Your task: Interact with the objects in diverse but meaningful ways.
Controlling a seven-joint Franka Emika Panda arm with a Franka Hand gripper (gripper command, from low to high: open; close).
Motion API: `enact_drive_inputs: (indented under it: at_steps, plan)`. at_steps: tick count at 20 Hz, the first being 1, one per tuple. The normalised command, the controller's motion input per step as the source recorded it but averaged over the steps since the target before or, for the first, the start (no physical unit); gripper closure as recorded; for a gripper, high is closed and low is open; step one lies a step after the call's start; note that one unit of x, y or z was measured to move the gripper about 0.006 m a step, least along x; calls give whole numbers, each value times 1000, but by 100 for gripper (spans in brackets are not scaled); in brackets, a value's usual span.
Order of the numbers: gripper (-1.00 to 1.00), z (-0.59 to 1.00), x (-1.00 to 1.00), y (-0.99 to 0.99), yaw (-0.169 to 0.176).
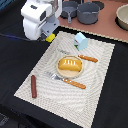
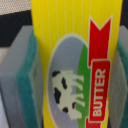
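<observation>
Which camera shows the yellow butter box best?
The wrist view. The yellow butter box fills the picture between the jaws, so its cow picture and the word BUTTER are easy to read. In the exterior view only a small yellow corner peeks out below the white gripper.

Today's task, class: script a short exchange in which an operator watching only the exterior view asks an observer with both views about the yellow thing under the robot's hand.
Operator: I only see a scrap of yellow below the hand. What is it?
Observer: A yellow box; the red banner on its label reads BUTTER.
Operator: Is it actually gripped?
Observer: It looks so: the grey, teal-edged fingers sit against the box on both sides.
</observation>
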Motion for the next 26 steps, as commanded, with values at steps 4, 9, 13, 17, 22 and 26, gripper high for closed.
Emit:
enact_drive_inputs:
  at_steps: [4, 9, 13, 17, 22, 26]
  plan:
    - [100, -369, -454, 0, 11]
    - [100, -366, -421, 0, 10]
    - [100, -372, -415, 0, 7]
    - [100, -369, -404, 0, 7]
    - [100, -365, -407, 0, 7]
    - [100, -367, -413, 0, 6]
